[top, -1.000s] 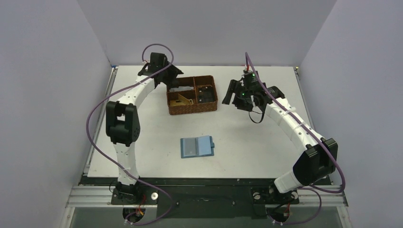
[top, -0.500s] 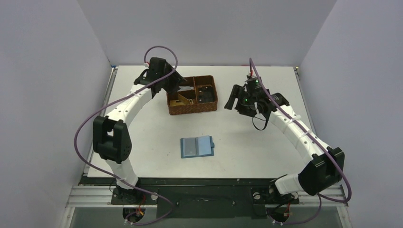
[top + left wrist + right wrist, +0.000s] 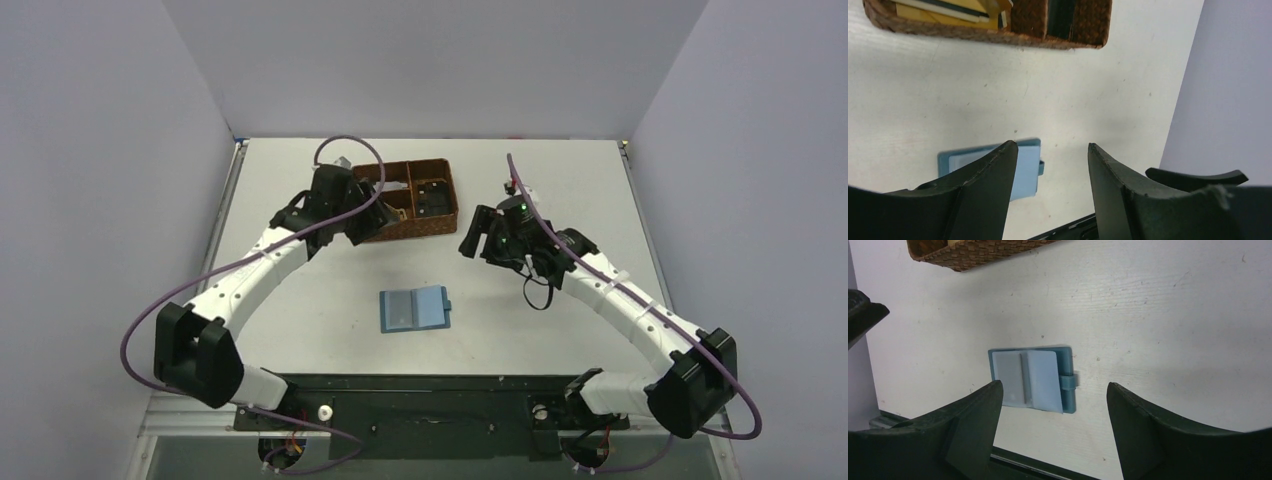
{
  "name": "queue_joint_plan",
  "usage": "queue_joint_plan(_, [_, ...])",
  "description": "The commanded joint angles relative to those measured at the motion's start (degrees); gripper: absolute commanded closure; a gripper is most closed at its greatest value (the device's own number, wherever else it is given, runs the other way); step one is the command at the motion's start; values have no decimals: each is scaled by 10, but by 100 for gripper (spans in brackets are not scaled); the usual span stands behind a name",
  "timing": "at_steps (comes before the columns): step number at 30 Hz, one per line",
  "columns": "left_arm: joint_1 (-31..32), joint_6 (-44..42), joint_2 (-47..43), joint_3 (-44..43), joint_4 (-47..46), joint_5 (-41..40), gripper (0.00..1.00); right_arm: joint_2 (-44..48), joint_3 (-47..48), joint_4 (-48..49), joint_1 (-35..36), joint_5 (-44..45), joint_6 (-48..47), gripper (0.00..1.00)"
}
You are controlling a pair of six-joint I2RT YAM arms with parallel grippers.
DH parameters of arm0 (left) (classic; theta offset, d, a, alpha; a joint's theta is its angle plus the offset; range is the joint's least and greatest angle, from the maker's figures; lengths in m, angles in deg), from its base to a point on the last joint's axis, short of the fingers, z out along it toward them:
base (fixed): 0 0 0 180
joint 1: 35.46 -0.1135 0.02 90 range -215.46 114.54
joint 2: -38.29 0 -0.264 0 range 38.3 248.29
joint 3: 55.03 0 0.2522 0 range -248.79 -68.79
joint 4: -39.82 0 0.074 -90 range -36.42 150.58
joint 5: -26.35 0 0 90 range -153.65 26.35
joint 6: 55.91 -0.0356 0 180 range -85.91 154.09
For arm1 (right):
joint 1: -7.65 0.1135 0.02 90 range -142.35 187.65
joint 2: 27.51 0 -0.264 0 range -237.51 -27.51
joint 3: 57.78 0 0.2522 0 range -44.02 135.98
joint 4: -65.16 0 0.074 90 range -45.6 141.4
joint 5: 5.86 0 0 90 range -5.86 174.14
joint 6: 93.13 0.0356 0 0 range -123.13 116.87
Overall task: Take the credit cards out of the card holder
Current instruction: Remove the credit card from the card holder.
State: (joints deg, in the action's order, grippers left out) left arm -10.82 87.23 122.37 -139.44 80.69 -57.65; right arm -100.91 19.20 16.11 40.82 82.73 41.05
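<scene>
Tan-gold objects show in one compartment of the basket (image 3: 432, 200), at the top of the left wrist view. I cannot count them, as the frame edge cuts them off. The holder (image 3: 1033, 380) lies open and flat near the middle of the table (image 3: 560, 170), well apart from the basket and closer to the arm bases. Its snap tab (image 3: 1070, 381) sticks out of the right-hand edge in the overhead view. Its two inner panels face up, one grey, one paler blue. I can make out no card edge poking from either pocket, but the panels are small and a little blurred, so I cannot tell whether a card sits inside.

The left gripper (image 3: 1050, 147) hangs above the table at the near side of the basket, jaws wide, with nothing between them. The right gripper (image 3: 1054, 386) hangs over the table to the right of the basket, also wide and empty, its camera looking down at the holder. Neither touches the holder.

My reading is that the taking-out has not begun, with the grippers still approaching and the holder spread open. What may come next is a check of the pockets for a card. If one is there, one gripper would need to pin the holder while the other draws the card out.
</scene>
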Motion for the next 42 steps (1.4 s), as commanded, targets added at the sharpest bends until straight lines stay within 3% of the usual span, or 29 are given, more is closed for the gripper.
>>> queue_joint_plan(1, [17,-35,-80,63,-11,3,48,36,-36,67,29,43,22,28])
queue_joint_plan(9, [35,-45,-191,245,-54,25,48,43,-103,149,114,91,51,28])
queue_joint_plan(15, [37,-44,-237,318,-67,11,48,-16,-104,195,187,123,76,30])
queue_joint_plan(23, [17,-62,-245,326,-5,-29,48,-135,-32,199,238,136,80,33])
queue_joint_plan(32, [-61,-102,-255,331,15,7,48,-249,72,121,280,186,64,35])
queue_joint_plan(42, [-80,-108,-262,339,8,24,48,-321,113,81,291,209,60,37])
